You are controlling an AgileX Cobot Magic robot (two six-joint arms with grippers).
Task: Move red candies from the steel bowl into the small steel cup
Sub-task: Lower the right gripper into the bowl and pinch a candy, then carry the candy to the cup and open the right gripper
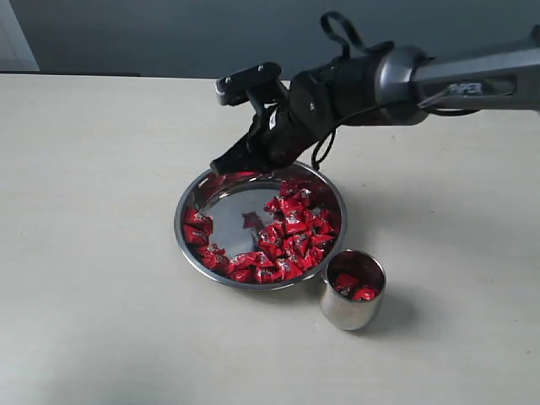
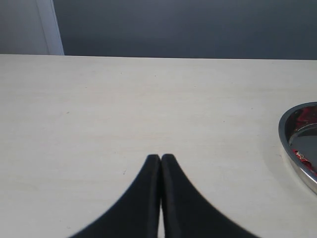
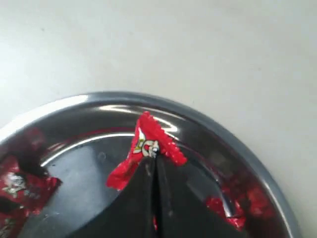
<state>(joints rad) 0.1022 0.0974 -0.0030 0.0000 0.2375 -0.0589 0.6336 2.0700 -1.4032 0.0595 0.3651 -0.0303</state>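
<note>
1. The right pincer (image 1: 223, 164) is closed on one red candy (image 3: 146, 143), above the far left edge of the steel bowl (image 1: 180, 226).
2. Other red candies (image 1: 291, 238) fill the bowl's right half. The small steel cup (image 1: 344, 314) stands just beside the bowl, near and right, with a few inside.
3. The left pincer (image 2: 161, 158) is closed on nothing, over the bench (image 2: 99, 109) left of the bowl.
4. Best handling, likely: grip firmly, clear the rim, centre over the narrow cup, and release low.

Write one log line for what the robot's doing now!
right gripper: shut on one red candy, over steel bowl | left gripper: shut, empty | small steel cup: holds red candies
</note>
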